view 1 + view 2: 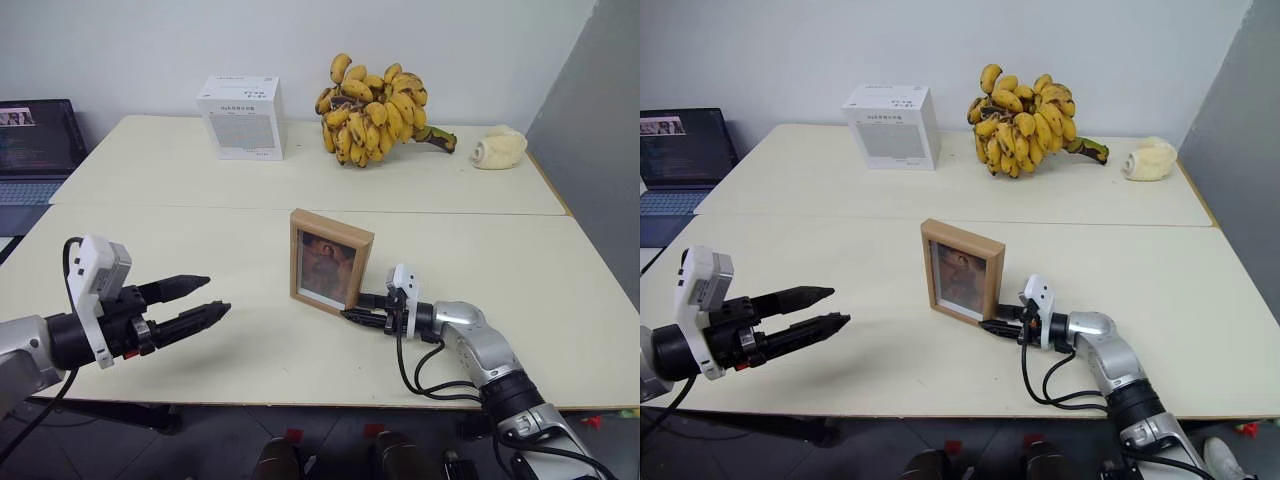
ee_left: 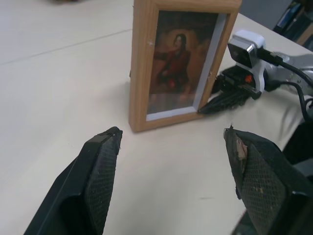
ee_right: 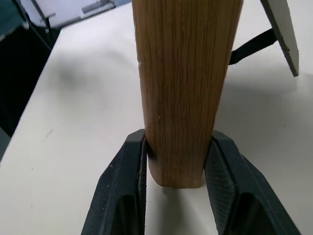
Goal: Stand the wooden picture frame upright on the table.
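A: Count for your notes?
B: One wooden picture frame [image 1: 331,260] upright mid-table [image 1: 200,350], your right gripper [image 1: 356,308] pinching its lower corner. One left gripper [image 1: 200,300], fingers spread, holding nothing. One white box [image 1: 241,117].

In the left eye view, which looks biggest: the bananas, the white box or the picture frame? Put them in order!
1. Bunch of bananas, biggest.
2. White box and wooden picture frame look about alike, and the frame stands nearer the camera, so I won't rank those two.

laptop [image 1: 35,150] cut off (left edge), screen text unreadable
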Controlling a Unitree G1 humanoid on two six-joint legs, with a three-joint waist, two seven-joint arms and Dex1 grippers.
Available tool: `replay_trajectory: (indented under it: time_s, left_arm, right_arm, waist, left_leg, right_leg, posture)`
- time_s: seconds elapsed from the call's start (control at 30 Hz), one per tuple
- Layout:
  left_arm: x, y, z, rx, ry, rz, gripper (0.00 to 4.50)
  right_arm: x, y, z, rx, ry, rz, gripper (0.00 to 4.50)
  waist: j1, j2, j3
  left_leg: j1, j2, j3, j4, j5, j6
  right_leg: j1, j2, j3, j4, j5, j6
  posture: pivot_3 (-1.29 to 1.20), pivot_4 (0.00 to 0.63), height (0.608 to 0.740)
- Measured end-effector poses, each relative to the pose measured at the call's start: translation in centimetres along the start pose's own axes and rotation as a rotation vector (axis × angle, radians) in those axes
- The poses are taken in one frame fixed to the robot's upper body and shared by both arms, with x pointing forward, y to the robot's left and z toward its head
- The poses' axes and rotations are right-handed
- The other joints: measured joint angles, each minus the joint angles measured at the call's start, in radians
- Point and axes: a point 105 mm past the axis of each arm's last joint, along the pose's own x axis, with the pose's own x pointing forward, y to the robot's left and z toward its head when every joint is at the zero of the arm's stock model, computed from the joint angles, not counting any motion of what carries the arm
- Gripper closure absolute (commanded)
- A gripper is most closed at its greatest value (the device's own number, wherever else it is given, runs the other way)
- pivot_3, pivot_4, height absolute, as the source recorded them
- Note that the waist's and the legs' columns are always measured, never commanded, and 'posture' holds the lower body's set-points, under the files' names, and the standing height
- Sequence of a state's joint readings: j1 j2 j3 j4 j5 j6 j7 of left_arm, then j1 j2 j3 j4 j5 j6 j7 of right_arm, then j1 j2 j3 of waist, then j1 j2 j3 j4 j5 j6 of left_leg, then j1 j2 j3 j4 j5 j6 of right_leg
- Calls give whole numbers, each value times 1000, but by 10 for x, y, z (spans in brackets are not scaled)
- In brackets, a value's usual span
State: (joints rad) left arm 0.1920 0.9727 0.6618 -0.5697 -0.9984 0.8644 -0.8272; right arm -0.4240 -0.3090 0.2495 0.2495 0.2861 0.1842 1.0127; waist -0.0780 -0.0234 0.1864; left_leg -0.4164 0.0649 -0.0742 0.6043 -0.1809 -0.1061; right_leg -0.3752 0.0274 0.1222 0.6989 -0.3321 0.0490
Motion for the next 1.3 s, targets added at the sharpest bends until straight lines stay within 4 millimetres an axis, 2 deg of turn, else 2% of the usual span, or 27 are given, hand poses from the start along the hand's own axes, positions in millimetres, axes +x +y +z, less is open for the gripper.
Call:
replay_trajectory:
  time_s: [0.23, 0.4, 0.67, 0.77, 1.13, 1.17, 1.2, 1.3]
  left_arm:
    - [11, -3, -7, 49, -29, 6, 921]
    - [17, -3, -3, 84, -55, 2, 921]
    - [17, -1, -7, 105, -27, 18, 921]
    - [18, -2, -10, 99, -13, 13, 909]
    - [20, -1, -5, 113, -32, 12, 909]
    - [20, -1, -5, 113, -32, 12, 909]
    - [20, -1, -5, 112, -32, 11, 909]
    - [21, -1, -5, 110, -39, 9, 909]
  right_arm:
    - [-6, 1, 2, -48, 41, -8, 2963]
    - [-6, 1, 2, -45, 44, -9, 2963]
    - [-6, 1, 2, -41, 46, -10, 2963]
    - [-6, 1, 2, -40, 45, -11, 3282]
    - [-5, 1, 2, -36, 48, -14, 3296]
    - [-5, 1, 2, -35, 49, -14, 2592]
    - [-6, 1, 2, -32, 51, -15, 2531]
    - [-8, -3, -1, -15, 72, -35, 1878]
  waist:
    - [4, 0, 0]
    - [4, 0, 0]
    - [4, 0, 0]
    - [3, 0, 0]
    - [3, 0, 0]
    - [3, 0, 0]
    - [3, 0, 0]
    - [3, 0, 1]
  left_leg:
    - [-1, 0, 1, 0, 0, 0]
    - [-1, 0, 1, 0, 0, 0]
    - [0, 0, 1, 0, 0, 0]
    - [0, 0, 1, 0, 0, 0]
    - [0, 0, 1, 0, 0, 0]
    - [0, 0, 1, 0, 0, 0]
    - [0, 0, 1, 0, 0, 0]
    - [-1, 0, 2, 0, 0, 0]
  right_leg:
    - [0, -1, 0, -2, 0, 1]
    - [0, -1, 1, -2, 0, 1]
    - [0, -1, 1, -2, 1, 2]
    - [0, -1, 1, -2, 1, 1]
    - [0, -1, 1, -2, 1, 2]
    - [0, -1, 1, -2, 1, 2]
    - [0, -1, 1, -2, 1, 1]
    - [0, -1, 1, -2, 1, 1]
  posture:
    - [0, 150, 740]
    - [0, 150, 740]
    - [0, 150, 740]
    - [0, 150, 740]
    - [0, 150, 740]
    - [0, 150, 740]
    - [0, 150, 740]
    - [0, 150, 740]
